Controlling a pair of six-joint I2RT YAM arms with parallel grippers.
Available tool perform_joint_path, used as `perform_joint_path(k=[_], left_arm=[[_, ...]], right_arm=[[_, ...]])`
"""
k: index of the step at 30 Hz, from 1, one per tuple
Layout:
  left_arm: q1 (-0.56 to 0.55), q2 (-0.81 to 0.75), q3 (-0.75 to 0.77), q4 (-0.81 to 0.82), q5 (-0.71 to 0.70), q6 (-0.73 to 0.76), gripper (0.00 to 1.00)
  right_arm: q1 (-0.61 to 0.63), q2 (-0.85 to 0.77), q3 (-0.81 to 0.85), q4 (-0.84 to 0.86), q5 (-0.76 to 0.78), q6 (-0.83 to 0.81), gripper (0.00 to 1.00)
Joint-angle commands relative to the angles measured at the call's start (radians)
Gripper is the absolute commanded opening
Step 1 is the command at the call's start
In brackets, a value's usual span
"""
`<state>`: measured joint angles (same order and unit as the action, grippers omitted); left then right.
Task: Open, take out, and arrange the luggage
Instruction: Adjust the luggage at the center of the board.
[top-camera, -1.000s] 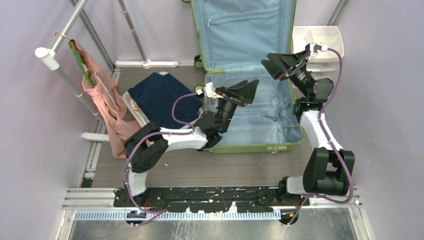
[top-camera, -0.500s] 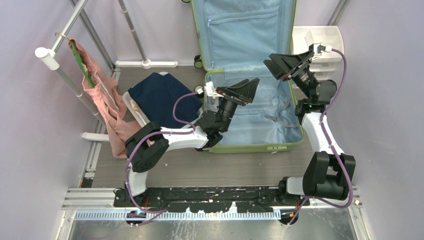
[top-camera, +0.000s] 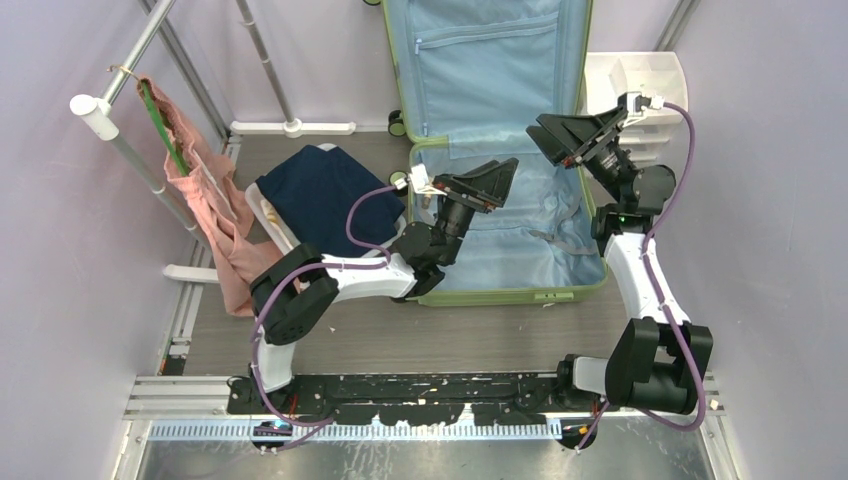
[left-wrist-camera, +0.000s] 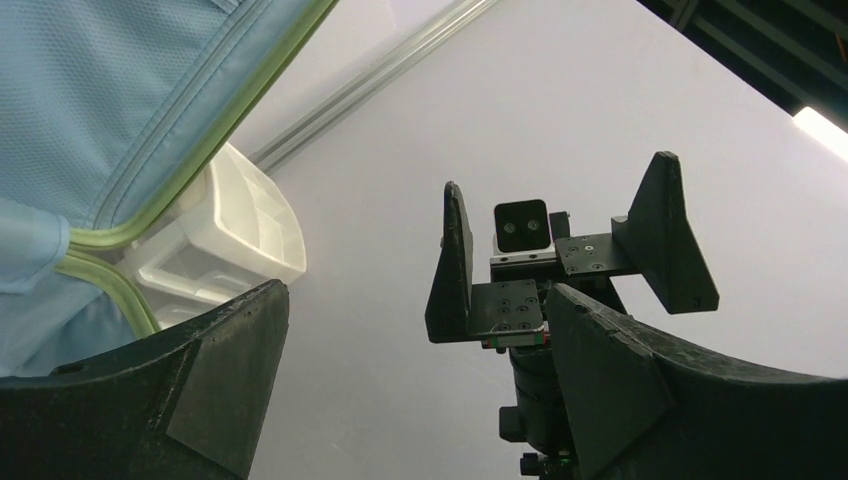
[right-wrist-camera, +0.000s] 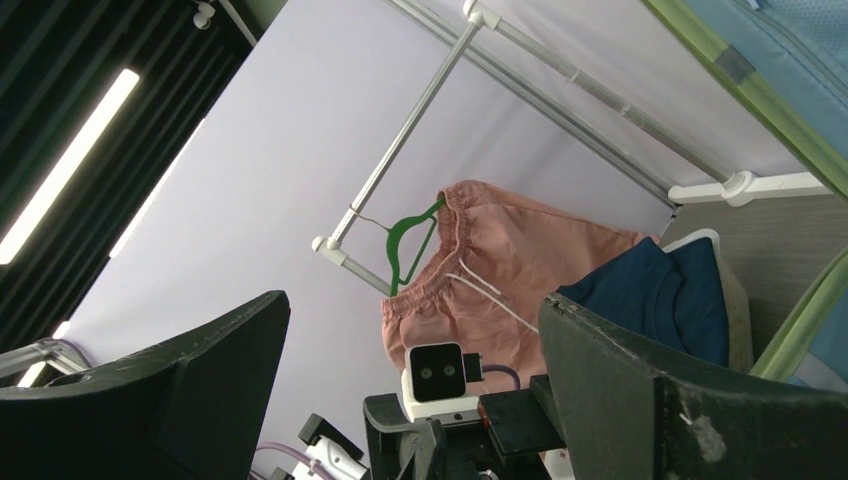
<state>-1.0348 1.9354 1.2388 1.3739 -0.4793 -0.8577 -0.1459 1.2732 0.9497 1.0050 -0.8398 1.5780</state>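
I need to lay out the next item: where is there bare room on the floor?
Bare floor runs between the near rim of the luggage and the base rail. A smaller patch lies behind the navy garment. Crowded over the luggage, where the left gripper and right gripper hover, open.

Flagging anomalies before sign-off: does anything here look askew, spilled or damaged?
Nothing stands out. The suitcase lies open, its base holding only a loose strap. Navy clothes lie to its left, and pink shorts hang on the rack. The left gripper and right gripper are open and hold nothing.
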Motion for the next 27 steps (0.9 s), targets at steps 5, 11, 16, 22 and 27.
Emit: perform_joint_path(k=[5,11,16,22,27], left_arm=[[0.004,-0.006,-0.006,0.059,0.0,-0.021,1.0],[0.0,-0.116,-0.057,-0.027,0.006,0.008,1.0],[-0.021,-0.364,-0.135,-0.348,0.094,0.146,1.0],[-0.028,-0.678,-0.2,-0.936,0.101,0.252,1.0],[-0.026,-0.861,-0.202,-1.345,0.002,0.462,1.0]], right_arm=[[-0.003,-0.046,-0.032,0.002,-0.007,-0.04,1.0],[0.036,-0.058,-0.021,-0.024,-0.017,-0.083,1.0],[0.027,-0.063,0.047,-0.417,-0.115,-0.423,1.0],[-0.007,-0.04,0.329,-1.297,0.005,-1.2,1.0],[-0.018,-0.008,0.426,-1.494,0.369,-1.495,1.0]])
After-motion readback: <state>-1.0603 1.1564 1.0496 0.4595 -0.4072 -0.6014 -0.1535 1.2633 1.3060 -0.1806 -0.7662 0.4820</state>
